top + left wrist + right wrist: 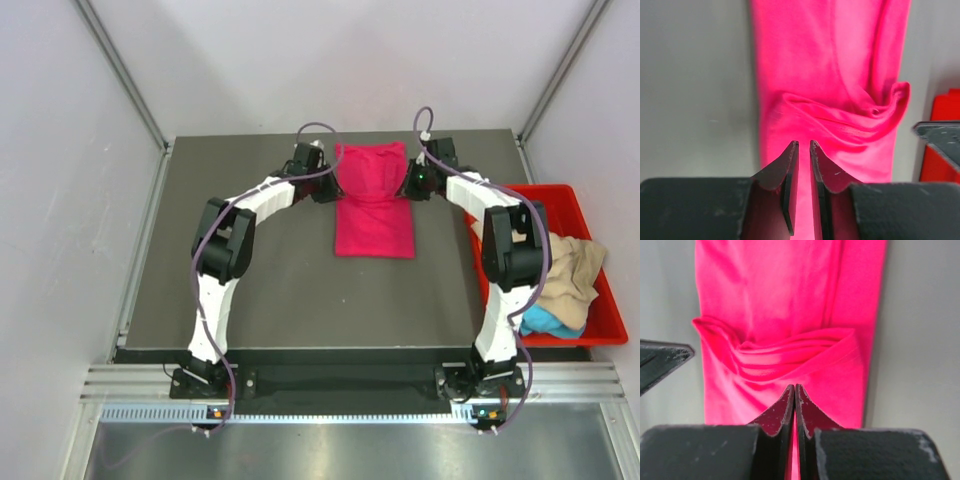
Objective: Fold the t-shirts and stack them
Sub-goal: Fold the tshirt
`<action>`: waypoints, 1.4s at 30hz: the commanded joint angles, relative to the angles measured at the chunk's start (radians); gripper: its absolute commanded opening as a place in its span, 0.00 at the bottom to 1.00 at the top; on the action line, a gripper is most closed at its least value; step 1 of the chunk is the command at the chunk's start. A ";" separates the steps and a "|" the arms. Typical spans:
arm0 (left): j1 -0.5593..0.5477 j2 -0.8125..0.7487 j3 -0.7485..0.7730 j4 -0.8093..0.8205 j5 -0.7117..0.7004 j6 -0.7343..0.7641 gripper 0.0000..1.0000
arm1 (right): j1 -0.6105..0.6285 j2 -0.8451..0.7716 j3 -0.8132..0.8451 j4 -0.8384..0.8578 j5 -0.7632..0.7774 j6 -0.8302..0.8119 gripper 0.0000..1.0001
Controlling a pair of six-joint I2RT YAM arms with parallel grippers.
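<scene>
Your magenta t-shirt [374, 205] lies on the dark worktop [270, 290] toward 12 o'clock, folded into a narrow strip whose length runs from 12 to 6. Its far part looks bunched, and both wrist views show a raised crease across the cloth.

Your left gripper [322, 187] sits at the strip's 10 o'clock edge. Its jaws are drawn narrow, pink cloth fills the slit between them, but the gripper holds nothing.

Your right gripper [413, 183] sits at the 2 o'clock edge. Its jaws are pressed together with only a sliver of pink between them, so you cannot tell whether cloth is caught there.

At 3 to 4 o'clock the red bin [545, 190] holds a tan t-shirt [578, 265] and a turquoise t-shirt [540, 320], well apart from the magenta one.
</scene>
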 commanded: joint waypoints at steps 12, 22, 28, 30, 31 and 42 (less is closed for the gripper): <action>-0.071 0.027 0.051 0.063 0.021 -0.029 0.20 | 0.067 0.007 0.007 0.061 0.002 0.016 0.01; -0.069 0.093 0.140 0.063 0.014 -0.029 0.19 | 0.067 0.053 0.073 0.064 0.022 0.022 0.01; -0.043 0.143 0.260 0.042 -0.043 -0.035 0.19 | 0.050 0.113 0.171 0.064 0.045 0.027 0.00; -0.020 0.137 0.272 0.062 -0.052 -0.053 0.20 | 0.038 0.099 0.179 0.079 0.060 0.030 0.00; -0.013 0.131 0.270 0.063 -0.049 -0.058 0.20 | 0.036 0.091 0.179 0.082 0.062 0.030 0.00; -0.015 -0.044 -0.005 0.161 0.031 -0.067 0.20 | 0.050 -0.057 0.021 0.055 0.030 -0.018 0.01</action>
